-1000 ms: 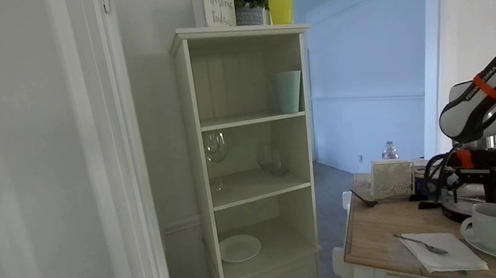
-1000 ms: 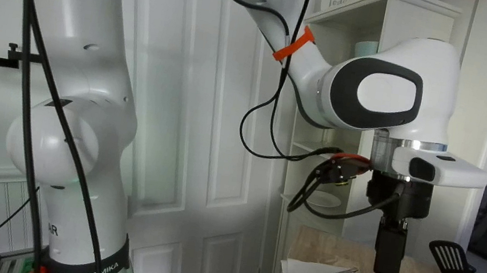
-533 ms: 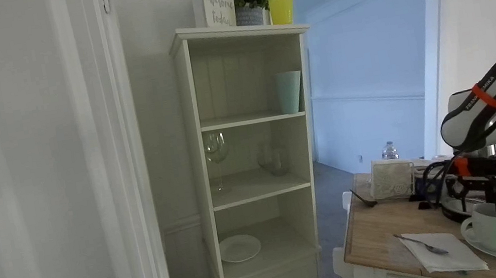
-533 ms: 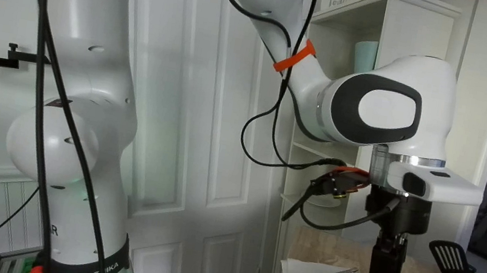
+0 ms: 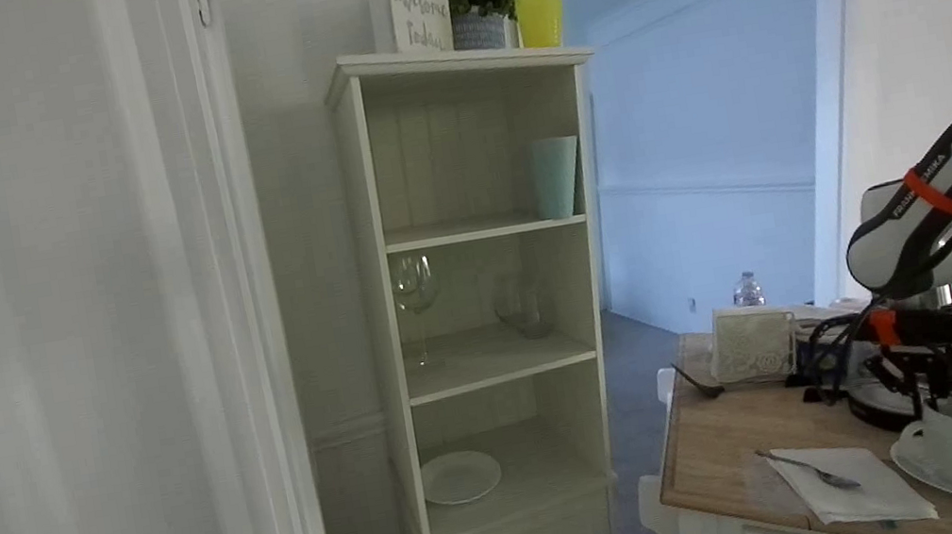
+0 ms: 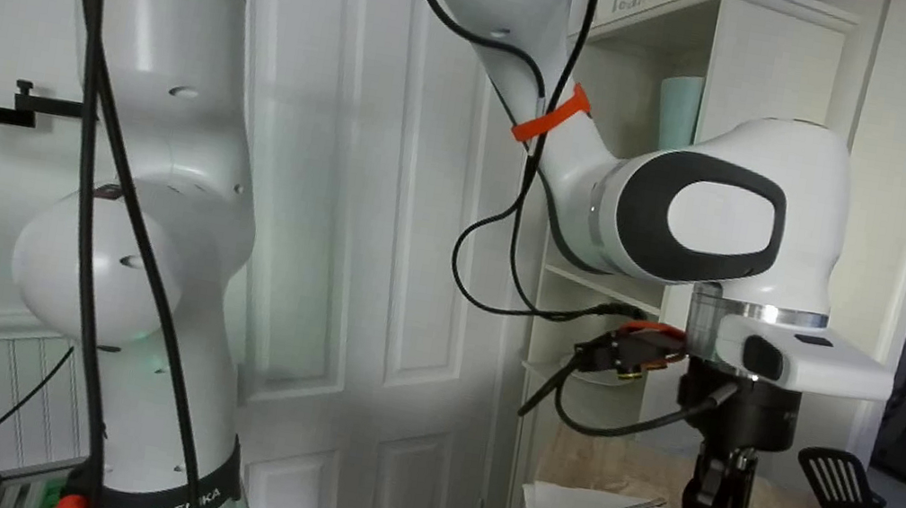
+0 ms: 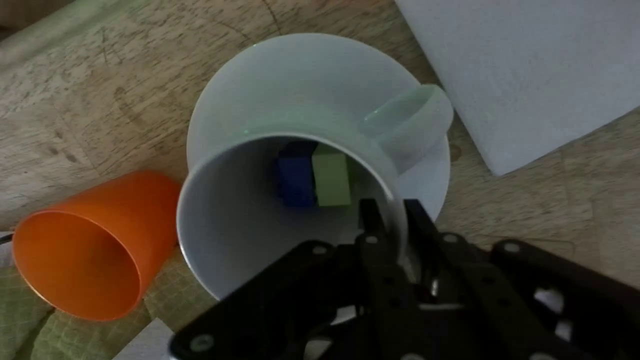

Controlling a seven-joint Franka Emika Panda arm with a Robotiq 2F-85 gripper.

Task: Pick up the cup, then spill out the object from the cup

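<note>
The cup (image 7: 235,215) is plain white, one block (image 7: 296,181) dark blue, another block (image 7: 332,181) yellow-green.

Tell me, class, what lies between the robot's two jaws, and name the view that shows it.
The wall of the white cup: the wrist view shows one jaw inside the cup and the other outside it.

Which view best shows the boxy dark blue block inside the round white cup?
The wrist view: it looks down into the white cup, showing the blue block. Both exterior views show the cup but nothing of the block.
</note>
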